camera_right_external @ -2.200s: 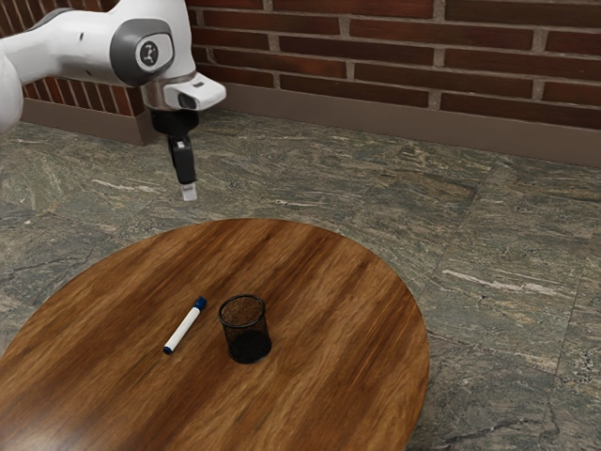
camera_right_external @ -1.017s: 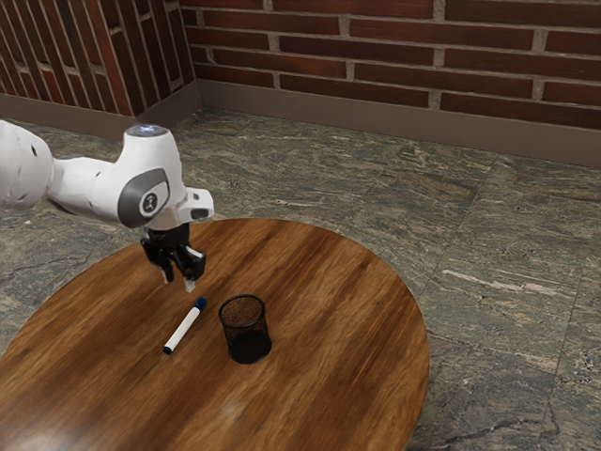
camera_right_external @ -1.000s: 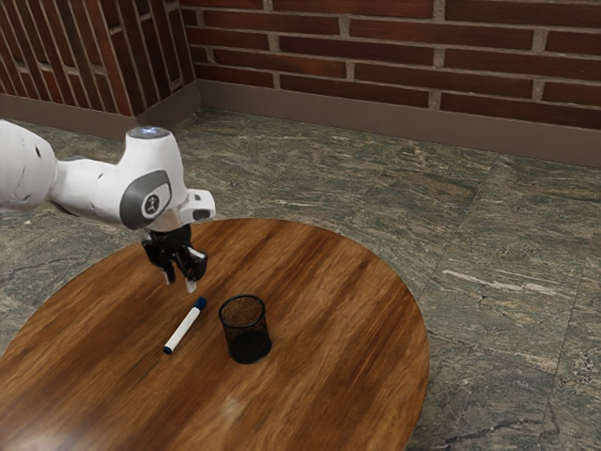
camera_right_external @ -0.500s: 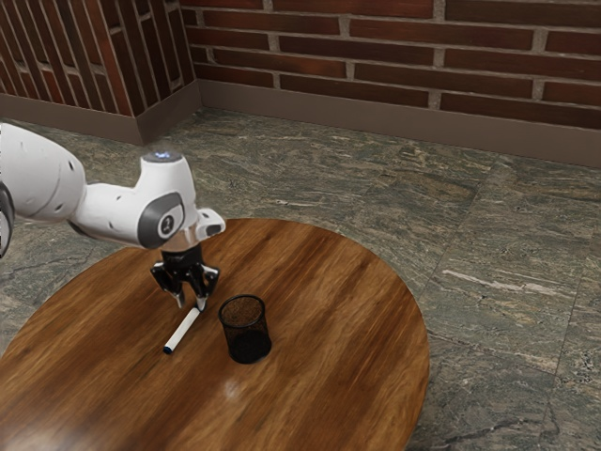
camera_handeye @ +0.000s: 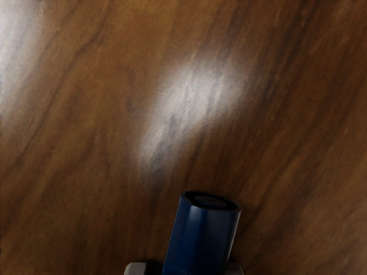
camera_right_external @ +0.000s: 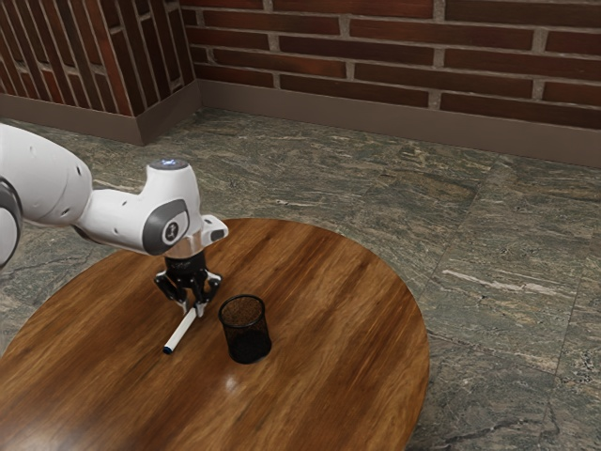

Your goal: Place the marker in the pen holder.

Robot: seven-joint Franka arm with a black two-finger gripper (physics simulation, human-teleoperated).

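My gripper [camera_right_external: 192, 311] is low over the round table [camera_right_external: 319, 272] in the exterior view, its two fingers closed around the blue-capped end of the marker [camera_right_external: 180, 333]. The white barrel slants away from them toward the view's lower left, down to its dark end. From the wrist view, the marker's blue cap [camera_handeye: 202, 240] stands between the two fingertips of the gripper [camera_handeye: 186, 268], which meet its sides. Beside the marker, toward the exterior view's right, the black mesh pen holder [camera_right_external: 246, 331] stands upright with its mouth facing up.
Grey stone floor [camera_right_external: 488, 254] surrounds the wooden table, whose curved edge passes behind the hand. A brick wall [camera_right_external: 394, 47] stands beyond the floor. The pen holder is close to the gripper's side.
The arm has come down and toward the exterior view's right, bringing my hand from above the table's far side to the marker's cap. The fingers have drawn together. The holder has not moved.
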